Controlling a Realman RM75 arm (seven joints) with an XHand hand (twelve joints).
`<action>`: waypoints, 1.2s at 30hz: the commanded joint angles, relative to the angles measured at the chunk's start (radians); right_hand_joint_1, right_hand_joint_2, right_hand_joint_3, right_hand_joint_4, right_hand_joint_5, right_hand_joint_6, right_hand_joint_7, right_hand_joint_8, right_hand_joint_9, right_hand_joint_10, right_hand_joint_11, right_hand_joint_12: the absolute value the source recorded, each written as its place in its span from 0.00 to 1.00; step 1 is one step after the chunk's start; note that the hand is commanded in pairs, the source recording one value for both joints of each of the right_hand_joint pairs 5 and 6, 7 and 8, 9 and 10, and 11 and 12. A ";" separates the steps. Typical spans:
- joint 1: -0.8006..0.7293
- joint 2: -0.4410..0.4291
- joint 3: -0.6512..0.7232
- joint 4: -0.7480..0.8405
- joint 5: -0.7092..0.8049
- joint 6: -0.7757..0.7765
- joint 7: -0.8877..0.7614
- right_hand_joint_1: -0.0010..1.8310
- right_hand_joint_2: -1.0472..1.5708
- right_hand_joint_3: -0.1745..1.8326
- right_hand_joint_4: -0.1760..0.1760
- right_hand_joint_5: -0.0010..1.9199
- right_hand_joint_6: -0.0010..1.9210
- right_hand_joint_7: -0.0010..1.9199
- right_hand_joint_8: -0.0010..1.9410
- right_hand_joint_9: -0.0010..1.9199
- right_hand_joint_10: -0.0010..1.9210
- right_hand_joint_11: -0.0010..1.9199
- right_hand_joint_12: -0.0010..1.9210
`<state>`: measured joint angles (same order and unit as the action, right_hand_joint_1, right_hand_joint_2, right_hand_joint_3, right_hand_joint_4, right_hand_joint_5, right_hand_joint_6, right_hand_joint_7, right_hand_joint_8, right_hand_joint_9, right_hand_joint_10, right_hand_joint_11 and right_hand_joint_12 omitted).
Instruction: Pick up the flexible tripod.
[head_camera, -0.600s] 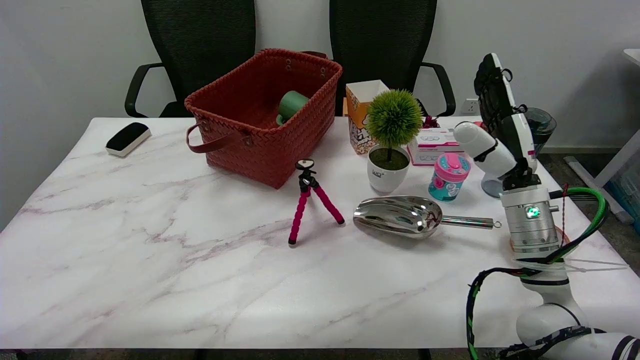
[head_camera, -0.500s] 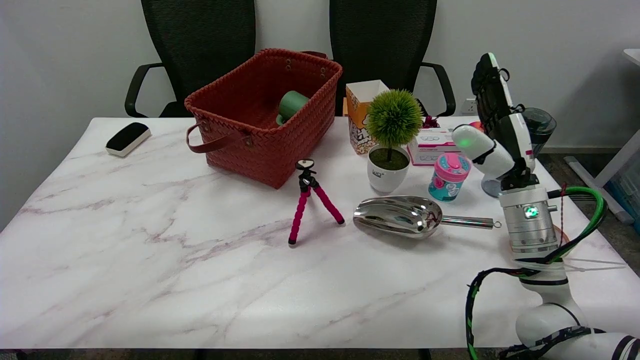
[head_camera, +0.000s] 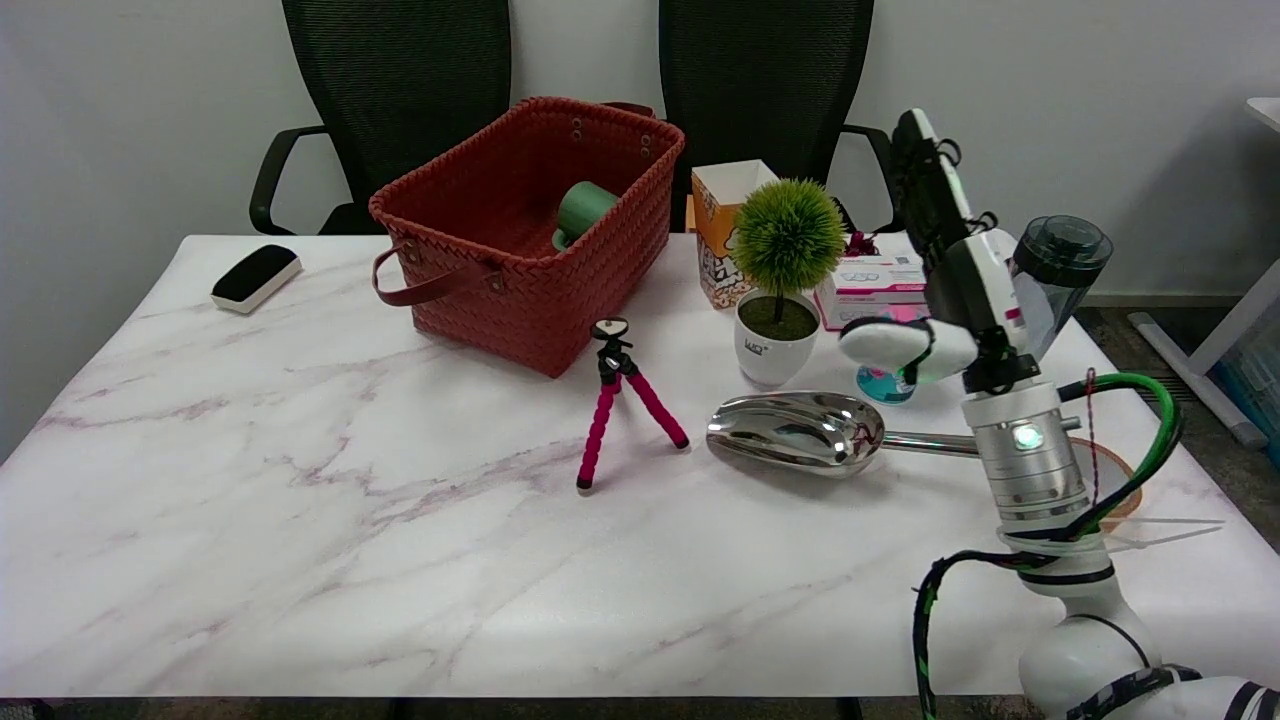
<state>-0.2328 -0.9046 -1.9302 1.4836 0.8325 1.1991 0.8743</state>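
white marble table (head_camera: 300, 520) with two black chairs behind. one flexible tripod (head_camera: 622, 405) stands on pink bendy legs near table middle, just in front of red basket (head_camera: 530, 225), so top is easy to grab from above. one shiny scoop (head_camera: 800, 432) lies to its right, then one small plant pot (head_camera: 778, 340). one green cup (head_camera: 583, 212) lies inside basket. right hand (head_camera: 945, 270) up in air, well apart from tripod, fingers straight and wide, holding nothing, likely ready to reach over.
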 joint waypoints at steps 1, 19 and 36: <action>0.016 -0.174 -0.105 0.178 -0.059 -0.226 -0.341 0.40 0.50 0.11 0.50 0.00 0.00 0.00 0.00 0.00 0.00 0.00 0.00; 0.105 -0.416 -0.174 0.135 0.000 -0.428 -0.554 0.42 0.50 0.15 0.50 0.00 0.00 0.00 0.00 0.00 0.00 0.00 0.00; 0.190 -0.466 -0.207 -0.047 0.146 -0.426 -0.558 0.41 0.52 0.15 0.50 0.00 0.00 0.00 0.00 0.00 0.00 0.00 0.00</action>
<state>-0.1187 -1.3006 -2.0886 1.5545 0.8548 0.8174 0.3673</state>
